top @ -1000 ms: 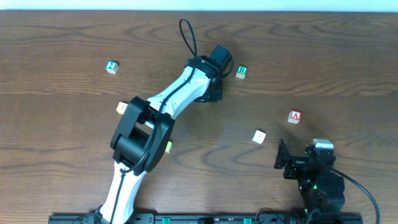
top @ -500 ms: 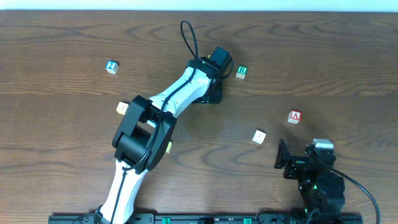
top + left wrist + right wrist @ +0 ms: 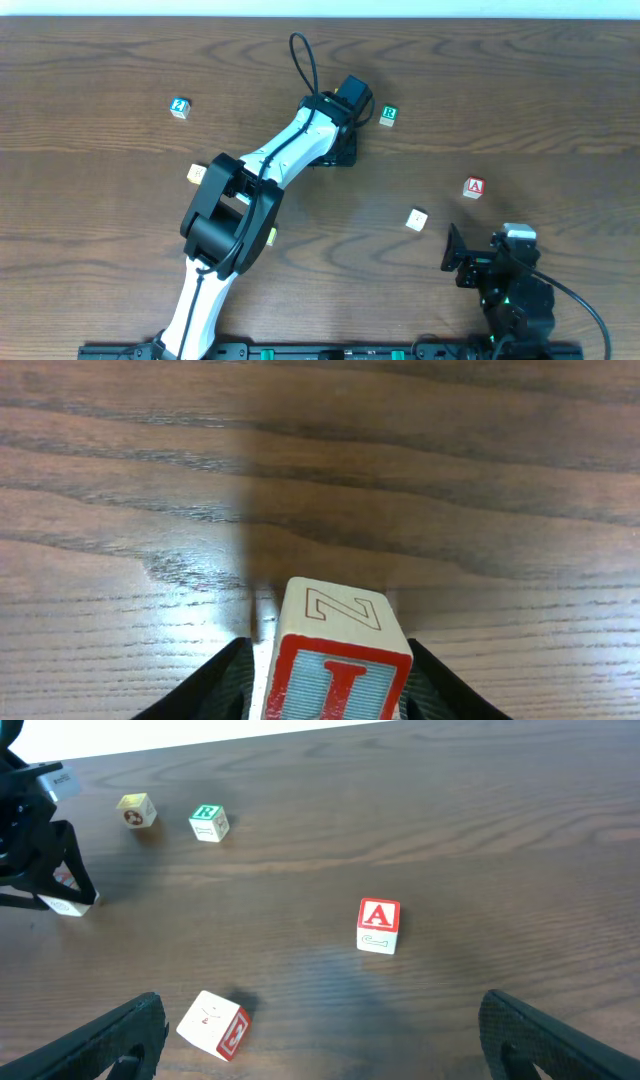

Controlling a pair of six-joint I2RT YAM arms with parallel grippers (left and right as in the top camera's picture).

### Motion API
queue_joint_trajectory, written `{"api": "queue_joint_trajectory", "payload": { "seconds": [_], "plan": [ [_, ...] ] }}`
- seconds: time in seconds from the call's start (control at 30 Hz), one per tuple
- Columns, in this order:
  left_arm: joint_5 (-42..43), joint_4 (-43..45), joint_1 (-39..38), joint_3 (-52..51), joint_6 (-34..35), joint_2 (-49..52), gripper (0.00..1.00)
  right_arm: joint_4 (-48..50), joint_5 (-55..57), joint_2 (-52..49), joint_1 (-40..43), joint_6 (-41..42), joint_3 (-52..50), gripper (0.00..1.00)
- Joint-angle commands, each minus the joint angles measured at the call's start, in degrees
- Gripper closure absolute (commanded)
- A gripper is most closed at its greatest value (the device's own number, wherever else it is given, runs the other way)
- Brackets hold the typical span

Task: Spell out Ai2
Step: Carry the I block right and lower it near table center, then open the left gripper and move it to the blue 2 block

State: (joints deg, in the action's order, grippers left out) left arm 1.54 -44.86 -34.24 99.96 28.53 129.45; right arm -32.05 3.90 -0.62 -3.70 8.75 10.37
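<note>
My left gripper [image 3: 326, 652] is slightly open around the red "I" cube [image 3: 336, 672], which rests on the wood, with the "I" on the cube's top face. In the overhead view the left gripper [image 3: 338, 152] is at mid-table and hides this cube. The right wrist view shows the left gripper [image 3: 35, 860] with the cube [image 3: 66, 903] under it. The red "A" cube [image 3: 474, 187] lies to the right and also shows in the right wrist view [image 3: 378, 926]. The blue "2" cube [image 3: 180, 106] lies far left. My right gripper [image 3: 320, 1045] is open and empty, near the front edge [image 3: 455, 260].
A green "R" cube [image 3: 389, 114] lies just right of the left gripper and shows in the right wrist view [image 3: 208, 823]. A white and red cube [image 3: 416, 218] lies near the right gripper [image 3: 215, 1025]. A tan cube [image 3: 197, 174] lies beside the left arm. A yellow cube [image 3: 137, 810] lies far back.
The left arm shifted very slightly down a second ago and has held still since. The right arm and the loose cubes have not moved.
</note>
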Motion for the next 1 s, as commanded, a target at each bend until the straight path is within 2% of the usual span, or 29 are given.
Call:
{"api": "queue_joint_trajectory", "payload": {
  "seconds": [0.0, 0.33, 0.4, 0.47, 0.7, 0.83, 0.97],
  "plan": [
    [0.00, -0.35, 0.20, -0.48, 0.79, 1.05, 0.57, 0.11, 0.13, 0.28, 0.42, 1.09, -0.15, 0.01],
    [0.92, -0.57, 0.20, -0.48, 3.23, 1.05, 0.61, 0.11, 0.13, 0.28, 0.42, 1.11, -0.15, 0.01],
    [0.85, -0.57, 0.20, -0.48, 3.21, 1.05, 0.47, 0.11, 0.13, 0.28, 0.42, 1.11, -0.15, 0.01],
    [0.70, -0.55, 0.26, -0.46, 3.19, 1.05, 0.42, 0.04, 0.11, 0.28, 0.42, 1.11, -0.15, 0.01],
    [0.63, -5.22, 2.34, 4.37, 2.67, 0.28, 0.28, -0.28, 0.13, 0.28, 0.42, 1.09, -0.15, 0.01],
    [0.66, -12.52, 4.61, 14.43, -1.20, -2.43, 0.25, -0.26, 0.15, 0.28, 0.42, 1.09, -0.15, 0.01],
    [-0.22, -16.90, 5.20, 21.64, -5.51, -6.27, 0.17, -0.26, 0.17, 0.28, 0.42, 1.07, -0.15, 0.01]
  ]
}}
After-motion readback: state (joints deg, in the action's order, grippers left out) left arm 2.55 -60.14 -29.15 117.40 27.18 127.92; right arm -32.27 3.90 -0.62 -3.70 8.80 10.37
